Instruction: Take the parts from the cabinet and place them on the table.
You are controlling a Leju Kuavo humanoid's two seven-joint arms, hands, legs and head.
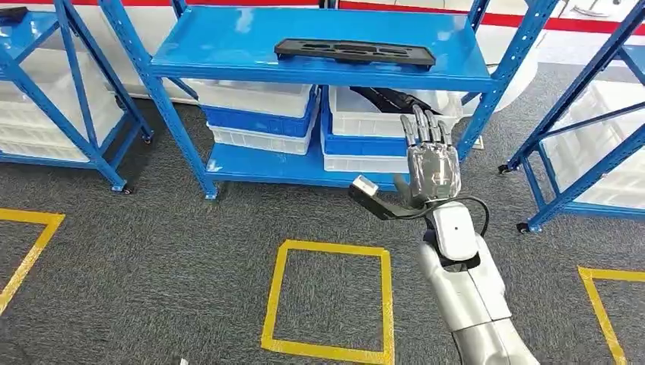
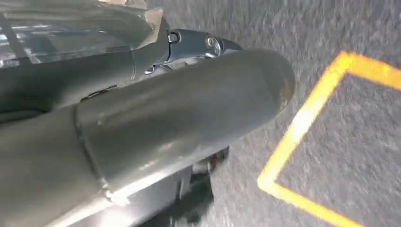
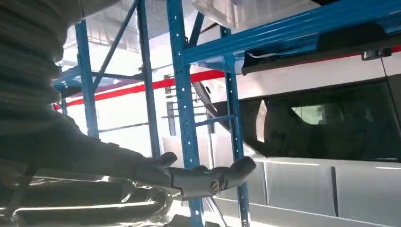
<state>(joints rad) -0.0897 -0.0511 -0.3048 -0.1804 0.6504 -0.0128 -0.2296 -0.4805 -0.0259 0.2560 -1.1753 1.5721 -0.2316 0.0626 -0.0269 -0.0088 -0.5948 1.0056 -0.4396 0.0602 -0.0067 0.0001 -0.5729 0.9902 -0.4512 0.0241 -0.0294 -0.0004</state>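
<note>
A long flat black part point(image 1: 354, 52) lies on the top shelf of the blue cabinet rack point(image 1: 319, 72). My right hand point(image 1: 432, 163) is raised in front of the rack's lower level, below the part and slightly to its right. Its fingers point up and spread, and it holds nothing. In the right wrist view its thumb point(image 3: 208, 179) stretches toward a blue upright point(image 3: 182, 94). More dark parts point(image 1: 388, 97) stick out of a white bin behind that hand. My left hand point(image 2: 189, 118) hangs over the carpet with its thick thumb extended and nothing in it.
White and blue bins point(image 1: 262, 114) are stacked on the lower shelf. Further blue racks stand at the left point(image 1: 53, 91) and right point(image 1: 586, 137). A small black item point(image 1: 11, 13) lies on the left rack. Yellow tape squares point(image 1: 327, 300) mark the grey carpet.
</note>
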